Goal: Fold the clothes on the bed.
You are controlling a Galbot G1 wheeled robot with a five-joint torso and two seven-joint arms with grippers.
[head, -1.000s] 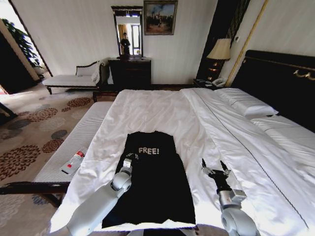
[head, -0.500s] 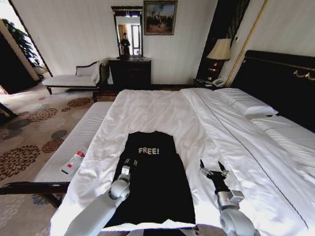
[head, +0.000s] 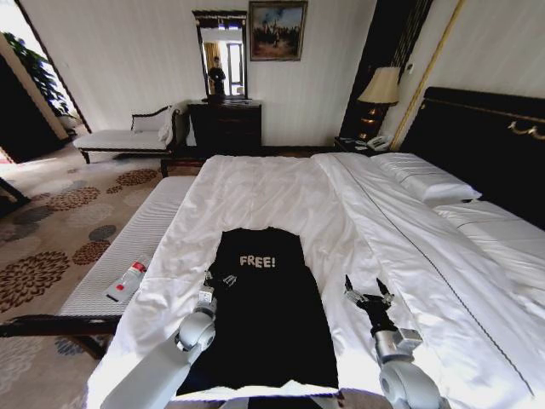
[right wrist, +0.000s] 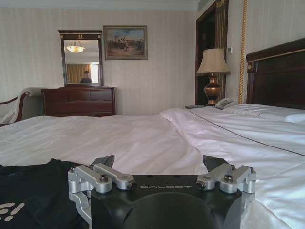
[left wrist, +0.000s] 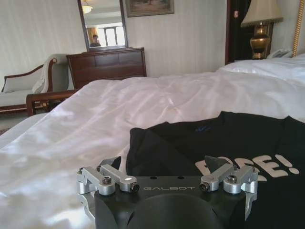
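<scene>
Gaping wide, left claw (head: 218,279) over black T-shirt (head: 268,315), right claw (head: 368,290) wide over duvet (head: 281,192)

Head high over bed (head: 281,187); wrists low, facing the dresser.

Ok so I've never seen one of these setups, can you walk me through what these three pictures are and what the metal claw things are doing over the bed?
It is a two-armed wheeled robot. One picture comes from a camera on its head, looking down at the bed; the other two come from cameras on its wrists, looking out over each claw. A black T-shirt printed "FREE!" lies flat on the white duvet. The left gripper sits open at the shirt's left edge, beside the lettering. The right gripper is open above bare duvet to the shirt's right. Neither holds anything. A small bottle lies on the bench alongside the bed.
</scene>
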